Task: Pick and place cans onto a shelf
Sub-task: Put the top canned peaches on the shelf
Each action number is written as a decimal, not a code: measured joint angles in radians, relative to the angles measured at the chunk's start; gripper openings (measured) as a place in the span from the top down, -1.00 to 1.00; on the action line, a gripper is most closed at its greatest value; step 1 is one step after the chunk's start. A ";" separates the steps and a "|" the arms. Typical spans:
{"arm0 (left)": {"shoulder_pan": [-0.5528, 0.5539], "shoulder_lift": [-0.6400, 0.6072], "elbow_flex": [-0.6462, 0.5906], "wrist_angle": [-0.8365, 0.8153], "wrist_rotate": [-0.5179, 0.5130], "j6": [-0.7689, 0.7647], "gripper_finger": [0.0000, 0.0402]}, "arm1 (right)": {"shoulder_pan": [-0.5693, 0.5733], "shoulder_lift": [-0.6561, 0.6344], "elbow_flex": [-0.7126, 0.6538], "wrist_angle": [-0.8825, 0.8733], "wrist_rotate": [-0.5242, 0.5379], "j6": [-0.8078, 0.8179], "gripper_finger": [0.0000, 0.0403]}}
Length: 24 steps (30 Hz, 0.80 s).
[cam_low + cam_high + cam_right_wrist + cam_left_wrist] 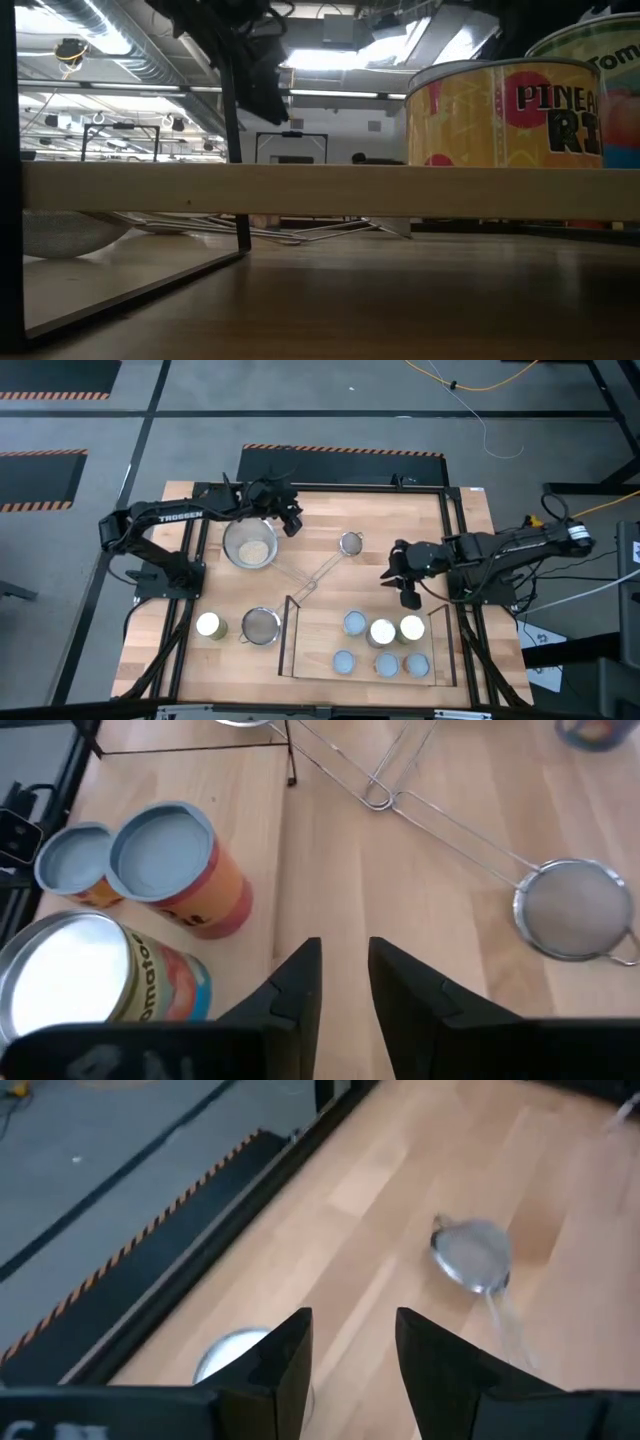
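Observation:
The light-wood shelf with black end rails stands at the table's near right. Several cans stand upright on it, among them a blue-topped one and a shiny white-topped one. One more can stands on the table at the near left. My right gripper is open and empty, just beyond the shelf's far edge; its wrist view shows three cans close by. My left gripper is open and empty over the far middle of the table, beside the steel pan.
A small mesh strainer lies at the far middle, and a larger one lies left of the shelf. Their long wire handles cross between pan and shelf. In the low view, the yellow pineapple can stands on the shelf board.

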 joint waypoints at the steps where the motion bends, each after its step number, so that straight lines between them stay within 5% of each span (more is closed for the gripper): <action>1: 0.000 0.012 0.000 -0.004 0.000 0.000 0.31 | -0.006 -0.001 -0.011 0.011 -0.014 0.000 0.55; 24: 0.003 0.267 0.002 0.003 -0.133 0.002 0.32 | -0.022 -0.001 -0.055 0.080 -0.074 0.024 0.55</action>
